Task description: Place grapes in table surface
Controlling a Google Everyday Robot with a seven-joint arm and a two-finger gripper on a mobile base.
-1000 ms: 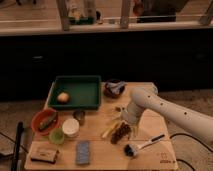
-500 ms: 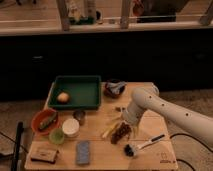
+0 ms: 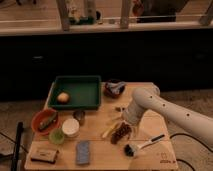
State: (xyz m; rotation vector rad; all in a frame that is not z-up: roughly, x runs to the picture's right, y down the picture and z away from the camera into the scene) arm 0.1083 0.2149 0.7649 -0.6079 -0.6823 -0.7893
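The grapes [image 3: 120,133], a dark reddish-brown bumpy bunch, lie on the light tan wooden table surface [image 3: 107,160] right of centre. My gripper [image 3: 125,123] comes down from the white arm [image 3: 165,110] at the right and sits right at the upper end of the bunch. A pale yellow stick-like item [image 3: 108,131] lies just left of the grapes. A black-bristled brush with a white handle [image 3: 142,146] lies to their lower right.
A dark green tray [image 3: 75,92] holds a yellow-orange fruit [image 3: 62,97]. An orange bowl [image 3: 44,121], a white cup [image 3: 70,127], a green lid [image 3: 56,136], a small can [image 3: 79,117], a blue sponge [image 3: 83,152], a brown block [image 3: 43,154] and a dark bowl [image 3: 114,89] stand around.
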